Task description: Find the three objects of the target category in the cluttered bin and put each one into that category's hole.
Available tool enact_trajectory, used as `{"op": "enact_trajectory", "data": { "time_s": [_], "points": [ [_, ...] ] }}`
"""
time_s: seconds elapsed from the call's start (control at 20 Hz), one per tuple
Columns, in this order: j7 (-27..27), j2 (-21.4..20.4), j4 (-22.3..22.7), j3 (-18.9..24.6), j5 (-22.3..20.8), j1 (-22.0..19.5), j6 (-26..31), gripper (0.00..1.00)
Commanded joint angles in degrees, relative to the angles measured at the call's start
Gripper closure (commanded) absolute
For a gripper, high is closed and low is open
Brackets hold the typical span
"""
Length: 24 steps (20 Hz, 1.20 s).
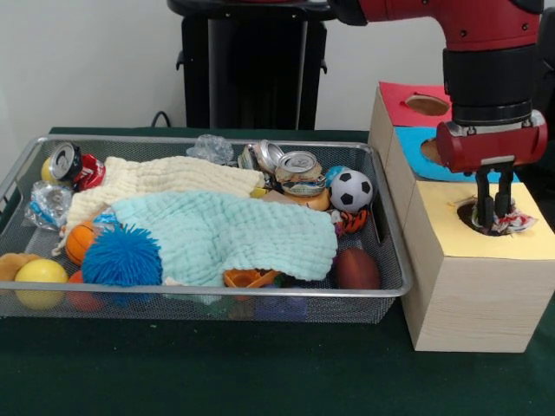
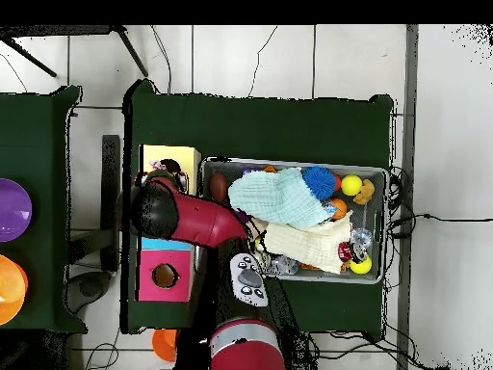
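The wire mesh bin (image 1: 260,293) sits left of centre, full of clutter; it also shows in the overhead view (image 2: 386,226). My gripper (image 1: 491,208) hangs down at a slight tilt over the hole in the yellow-topped wooden box (image 1: 486,286). Its fingers are close together at the hole's mouth, shut on a small knotted cloth toy (image 1: 512,224) in white, red and blue that sticks out to the right of the tips. In the overhead view the arm (image 2: 183,214) hides most of the gripper, but part of the toy shows at the yellow box's hole. No other knotted toy shows plainly in the bin.
In the bin lie a cream cloth (image 1: 165,178), an aqua cloth (image 1: 234,230), a blue spiky ball (image 1: 121,257), a soccer ball (image 1: 351,191), crushed cans (image 1: 299,169), a brown football (image 1: 357,269) and a yellow ball (image 1: 39,273). Behind the yellow box stand blue-topped (image 1: 414,140) and red-topped (image 1: 401,102) boxes.
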Motion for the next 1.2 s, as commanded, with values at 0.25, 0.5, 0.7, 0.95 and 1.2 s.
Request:
{"op": "enact_trajectory", "data": {
  "time_s": [0.25,0.5,0.7,0.95,1.2],
  "points": [
    [9.91,5.45,-1.76,-5.62,-2.55,7.55,15.01,1.0],
    [9.5,7.11,-5.43,-11.51,-3.76,11.14,18.94,1.0],
    [9.02,7.99,-6.1,-13.1,-4.01,12.11,19.29,1.0],
    [8.62,10.32,-7.86,-15.53,-4.41,13.26,18.92,1.0],
    [8.07,11.46,-7.95,-16.36,-4.76,13.43,17.36,1.0]
  ]
}}
